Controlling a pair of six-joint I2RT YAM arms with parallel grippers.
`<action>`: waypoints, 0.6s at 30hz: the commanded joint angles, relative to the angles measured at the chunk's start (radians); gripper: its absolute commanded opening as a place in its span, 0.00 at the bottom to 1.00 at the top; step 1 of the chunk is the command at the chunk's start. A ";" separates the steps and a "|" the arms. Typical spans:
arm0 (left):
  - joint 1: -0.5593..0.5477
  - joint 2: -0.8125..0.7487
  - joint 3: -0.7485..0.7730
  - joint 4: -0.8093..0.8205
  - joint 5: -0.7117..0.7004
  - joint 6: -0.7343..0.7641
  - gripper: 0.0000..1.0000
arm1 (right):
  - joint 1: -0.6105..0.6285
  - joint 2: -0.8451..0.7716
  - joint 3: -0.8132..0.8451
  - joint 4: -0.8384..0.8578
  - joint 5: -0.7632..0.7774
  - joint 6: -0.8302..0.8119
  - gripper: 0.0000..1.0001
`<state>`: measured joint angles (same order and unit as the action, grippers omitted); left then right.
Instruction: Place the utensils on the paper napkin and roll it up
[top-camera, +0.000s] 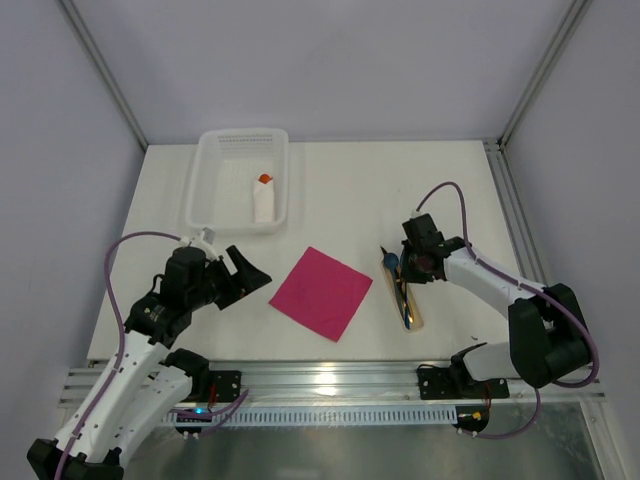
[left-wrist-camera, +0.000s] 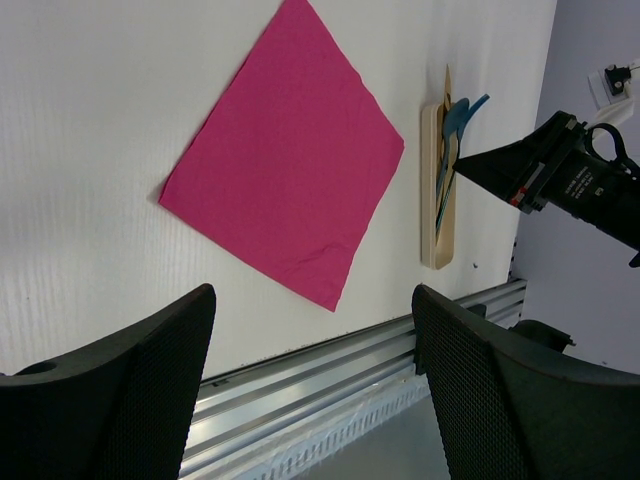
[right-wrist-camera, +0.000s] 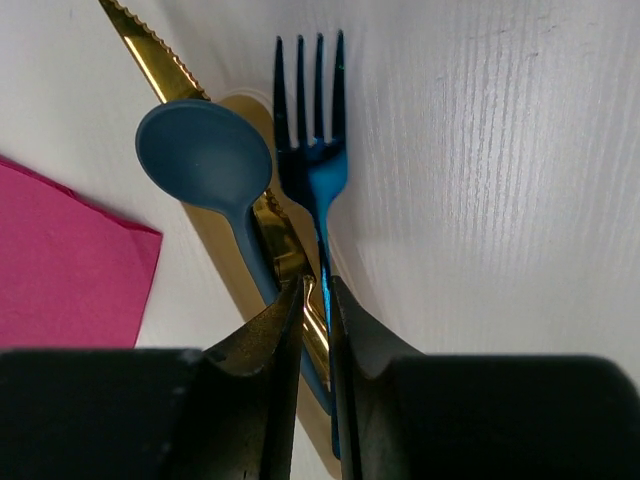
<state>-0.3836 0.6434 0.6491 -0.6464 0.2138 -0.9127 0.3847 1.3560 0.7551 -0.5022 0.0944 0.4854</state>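
Observation:
The magenta paper napkin (top-camera: 322, 293) lies flat mid-table; it also shows in the left wrist view (left-wrist-camera: 285, 150) and at the left edge of the right wrist view (right-wrist-camera: 60, 260). The blue fork (right-wrist-camera: 312, 170), blue spoon (right-wrist-camera: 205, 155) and yellow-orange knife (right-wrist-camera: 150, 45) lie bunched on a beige strip (top-camera: 407, 305) right of the napkin. My right gripper (right-wrist-camera: 315, 290) is down on them, fingers pinched on the fork handle and the knife; the spoon handle lies just outside the left finger. My left gripper (top-camera: 245, 275) is open and empty, left of the napkin.
A white mesh basket (top-camera: 205, 180) at the back left holds a white roll with an orange tip (top-camera: 263, 200). A metal rail (top-camera: 330, 375) runs along the near table edge. Frame posts stand at the back corners.

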 joint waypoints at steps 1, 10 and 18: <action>0.005 -0.007 -0.006 0.040 0.032 -0.002 0.80 | 0.014 0.009 -0.011 0.004 0.027 0.022 0.20; 0.005 -0.007 -0.011 0.048 0.042 0.000 0.80 | 0.025 0.015 -0.022 0.001 0.045 0.033 0.20; 0.005 -0.014 -0.009 0.039 0.044 0.005 0.80 | 0.026 0.037 -0.017 0.014 0.056 0.035 0.16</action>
<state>-0.3836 0.6411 0.6434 -0.6388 0.2321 -0.9127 0.4049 1.3746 0.7376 -0.5041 0.1127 0.5068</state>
